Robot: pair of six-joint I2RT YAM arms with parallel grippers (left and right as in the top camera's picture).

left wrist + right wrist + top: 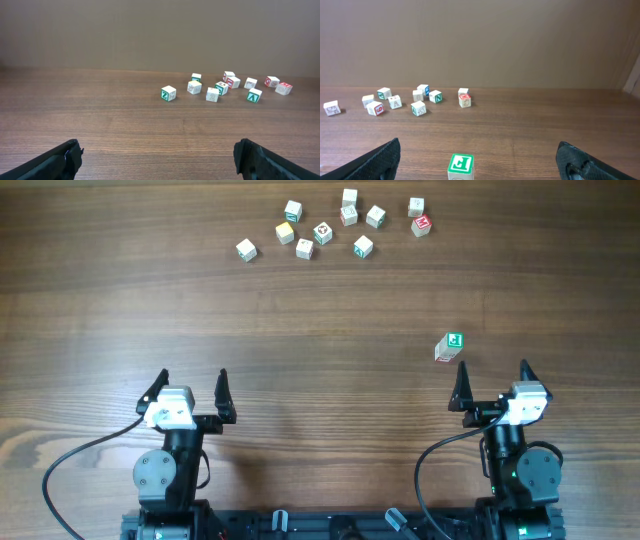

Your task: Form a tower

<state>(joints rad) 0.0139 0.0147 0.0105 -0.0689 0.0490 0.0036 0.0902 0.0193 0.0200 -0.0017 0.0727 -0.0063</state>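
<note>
The tower (449, 347) is a short stack of pale wooden cubes with a green-marked cube on top, standing right of centre on the table. In the right wrist view its green top face (460, 166) shows at the bottom edge, and the cubes under it are cut off. My right gripper (492, 370) sits just behind the tower on the near side, open and empty, and the stack lies between and ahead of its fingers (479, 152). My left gripper (192, 380) is at the near left, open, with bare wood between its fingers (157, 152).
Several loose cubes (330, 225) with green, red and yellow marks lie scattered at the far side of the wooden table. They show as a cluster (220, 87) in the left wrist view and at the left (400, 100) in the right wrist view.
</note>
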